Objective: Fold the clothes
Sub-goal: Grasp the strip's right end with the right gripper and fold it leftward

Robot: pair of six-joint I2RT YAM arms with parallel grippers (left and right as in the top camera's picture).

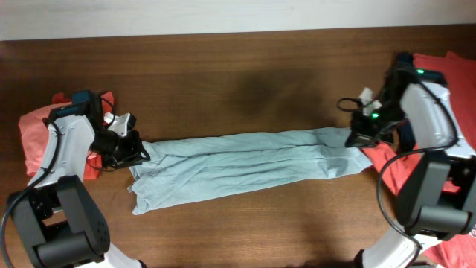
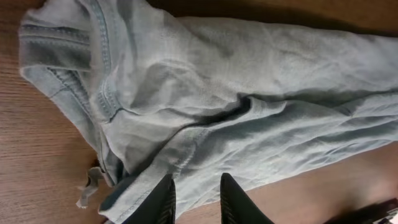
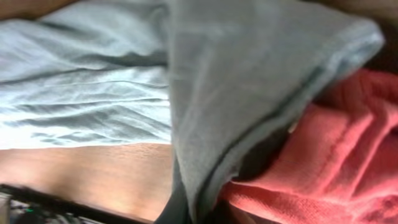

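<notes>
A pale grey-blue T-shirt [image 1: 245, 160] lies stretched in a long band across the table, collar end to the left. At that end my left gripper [image 1: 140, 154] sits low over it. In the left wrist view the left gripper [image 2: 196, 186] has its jaws a little apart, with the T-shirt's [image 2: 249, 93] edge and bare wood showing between them. My right gripper [image 1: 355, 138] is shut on the other end. In the right wrist view the T-shirt [image 3: 249, 74] hangs from it in a fold that hides the fingertips.
A coral T-shirt [image 1: 33, 134] is bunched under the left arm at the table's left edge. More coral-red clothes [image 1: 450, 67] lie at the far right and beneath the lifted end [image 3: 323, 155]. Both arm bases stand at the front corners.
</notes>
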